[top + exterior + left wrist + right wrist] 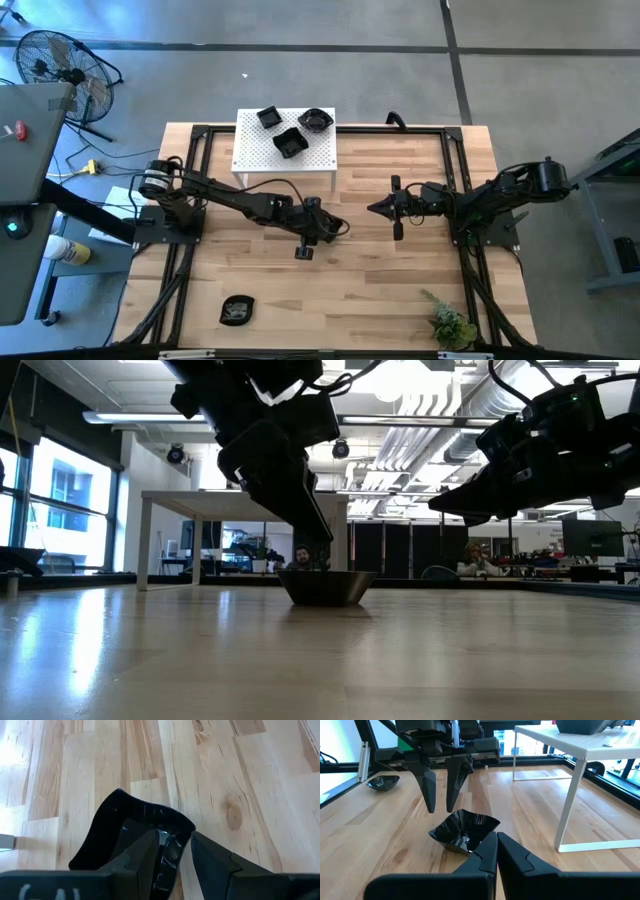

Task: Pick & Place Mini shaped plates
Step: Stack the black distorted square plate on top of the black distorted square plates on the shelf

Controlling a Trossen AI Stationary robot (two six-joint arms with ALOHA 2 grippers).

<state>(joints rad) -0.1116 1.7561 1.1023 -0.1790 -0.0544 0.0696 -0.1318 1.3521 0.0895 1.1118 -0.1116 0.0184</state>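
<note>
A glossy black wavy-rimmed mini plate [465, 832] rests on its base on the wooden table near the middle; the low view shows the same plate [326, 586]. My left gripper [441, 810] hangs open just above it, pointing down. In the left wrist view one finger stands over the plate's [130, 827] hollow and the other outside its rim, with the left gripper [174, 834] apart from it. My right gripper [496, 836] is shut and hovers level to the right of the plate, pointing at it, as the right gripper [372, 208] also shows from above.
A white perforated platform [262, 160] at the far side carries three more black plates [291, 142]. Another black plate [237, 310] lies near the table's near-left edge. A green sprig [452, 325] sits at the near-right corner. A black frame [455, 150] borders the table.
</note>
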